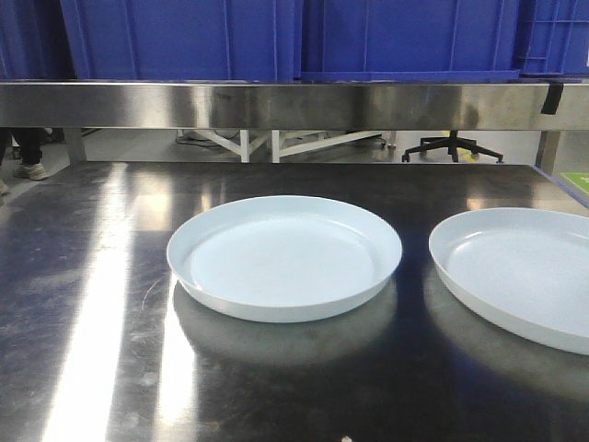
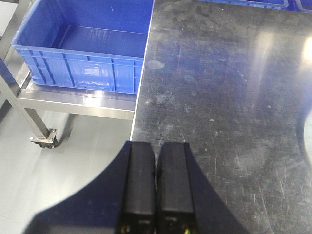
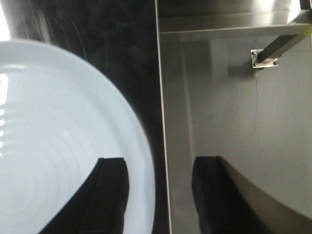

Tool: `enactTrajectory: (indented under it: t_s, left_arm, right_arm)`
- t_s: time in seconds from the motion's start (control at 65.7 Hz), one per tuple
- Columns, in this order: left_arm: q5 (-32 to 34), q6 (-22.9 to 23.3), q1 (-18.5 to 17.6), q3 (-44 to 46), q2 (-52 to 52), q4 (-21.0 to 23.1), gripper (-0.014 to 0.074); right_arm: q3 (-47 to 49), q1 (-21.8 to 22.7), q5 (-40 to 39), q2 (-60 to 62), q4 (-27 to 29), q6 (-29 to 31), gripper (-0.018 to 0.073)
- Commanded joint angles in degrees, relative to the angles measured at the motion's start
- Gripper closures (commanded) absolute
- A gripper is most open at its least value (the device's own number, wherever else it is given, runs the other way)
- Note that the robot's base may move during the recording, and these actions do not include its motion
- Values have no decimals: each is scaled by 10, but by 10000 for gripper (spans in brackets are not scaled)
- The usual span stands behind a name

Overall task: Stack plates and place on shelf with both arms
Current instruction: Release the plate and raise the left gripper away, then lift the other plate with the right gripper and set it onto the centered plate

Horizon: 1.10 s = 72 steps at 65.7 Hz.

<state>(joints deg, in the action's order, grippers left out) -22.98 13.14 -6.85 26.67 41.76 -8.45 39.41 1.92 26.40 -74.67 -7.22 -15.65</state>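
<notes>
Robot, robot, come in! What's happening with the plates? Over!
Left gripper fingers shut, at table edge. Right gripper fingers open, one above right plate. Left plate beside it, not stacked. Nothing between them. Over.

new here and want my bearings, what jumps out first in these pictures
Two pale glossy plates on the dark steel table: the centre plate and, apart from it, the right plate, cut by the frame edge. Blue crates line the shelf behind. The right gripper hangs open, straddling a plate's rim and the table edge.
</notes>
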Motion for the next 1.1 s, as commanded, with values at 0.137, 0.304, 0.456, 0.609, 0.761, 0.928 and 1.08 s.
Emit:
enactTrajectory:
  t_s: [0.137,0.304,0.456,0.609,0.761,0.928,1.08]
  left_arm:
    - [41,5,1,17,-3,-1,514]
    - [41,5,1,17,-3,-1,514]
    - [41,5,1,17,-3,-1,514]
    - [41,5,1,17,-3,-1,514]
    - [41,5,1,17,-3,-1,514]
    - [41,5,1,17,-3,-1,514]
    - [42,5,1,17,-3,-1,514]
  right_arm:
    - [25,0,-24,-26,-9,4,134]
    - [25,0,-35,-38,-9,4,166]
    - [25,0,-49,-31,-12,4,493]
    - [54,1,-43,-5,-37,4,510]
    - [105,-1,-32,29,-35,4,510]
    - [169,-35,-19,47,-5,4,510]
    - [215,-100,-9,29,16,4,510]
